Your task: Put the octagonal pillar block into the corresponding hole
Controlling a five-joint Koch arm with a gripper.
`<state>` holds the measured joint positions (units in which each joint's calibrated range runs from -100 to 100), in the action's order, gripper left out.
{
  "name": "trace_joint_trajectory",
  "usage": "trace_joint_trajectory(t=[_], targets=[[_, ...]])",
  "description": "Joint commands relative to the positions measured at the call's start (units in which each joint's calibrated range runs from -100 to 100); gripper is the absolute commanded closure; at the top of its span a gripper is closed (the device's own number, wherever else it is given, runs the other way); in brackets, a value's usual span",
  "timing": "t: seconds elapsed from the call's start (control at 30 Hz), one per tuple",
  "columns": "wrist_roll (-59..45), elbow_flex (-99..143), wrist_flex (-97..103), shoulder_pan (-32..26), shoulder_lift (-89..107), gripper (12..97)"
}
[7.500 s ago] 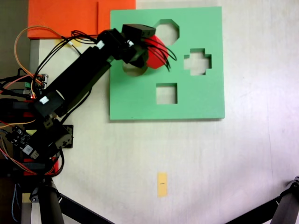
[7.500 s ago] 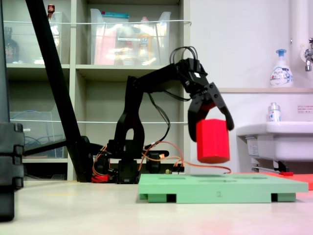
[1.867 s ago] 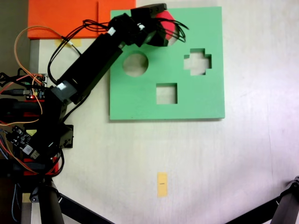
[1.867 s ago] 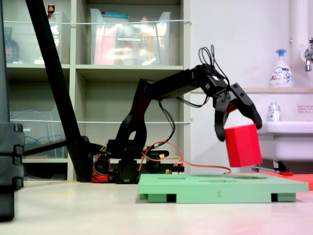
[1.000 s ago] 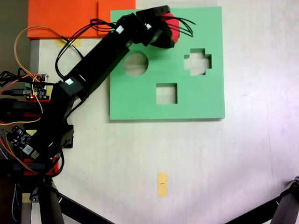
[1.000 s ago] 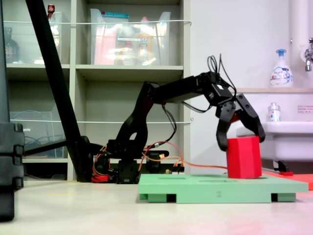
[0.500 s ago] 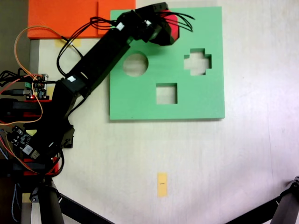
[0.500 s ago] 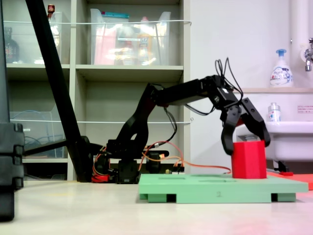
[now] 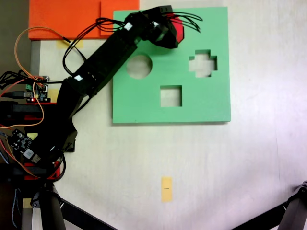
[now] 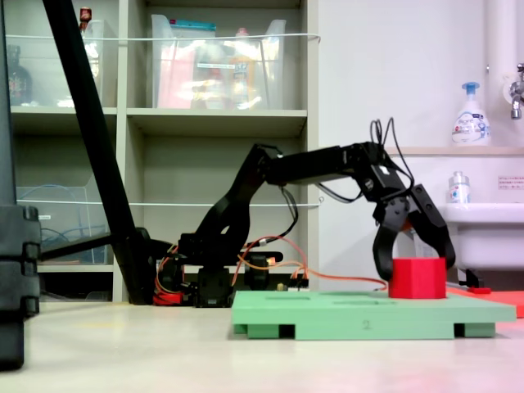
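The octagonal pillar block (image 9: 178, 29) (image 10: 417, 278) is bright red foam and stands upright, sunk partway into the green foam board (image 9: 201, 103) (image 10: 360, 315) near its top edge in a fixed view. My gripper (image 9: 171, 31) (image 10: 416, 268) straddles the block, one finger on each side, and is shut on it. The corresponding hole is covered by the block and the gripper head. The black arm reaches in from the left of a fixed view.
The board also has a round cutout (image 9: 139, 66), a cross cutout (image 9: 203, 63) and a square cutout (image 9: 171, 96). An orange sheet (image 9: 72, 17) lies at the top left, wiring and boards (image 9: 24, 96) at the left, a yellow tag (image 9: 166, 189) below. A sink (image 10: 483, 233) stands behind.
The gripper has come down with the block. The block, which stood tall on the board half a second ago, now shows only its upper part above the board.
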<state>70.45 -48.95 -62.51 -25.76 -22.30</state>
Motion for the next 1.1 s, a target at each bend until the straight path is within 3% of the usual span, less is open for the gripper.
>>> trace_joint_trajectory(t=[0.0, 0.13, 0.33, 0.37, 0.43, 0.47, 0.83, 1.07], targets=[[-0.2, -5.6, 1.2, -0.1, -0.2, 66.2], [-0.2, -6.3, 1.2, -0.1, -1.9, 64.4], [0.5, -6.3, -1.2, -0.1, 2.3, 47.3], [0.7, -6.3, -2.1, -0.1, 3.4, 42.9], [0.9, -6.3, -3.3, -0.2, 6.4, 15.1], [0.9, -6.4, -3.7, -0.4, 8.2, 13.0], [-4.5, -6.4, -29.2, 2.4, 50.5, 13.4], [-32.5, -5.6, -37.5, 12.5, 75.9, 13.5]])
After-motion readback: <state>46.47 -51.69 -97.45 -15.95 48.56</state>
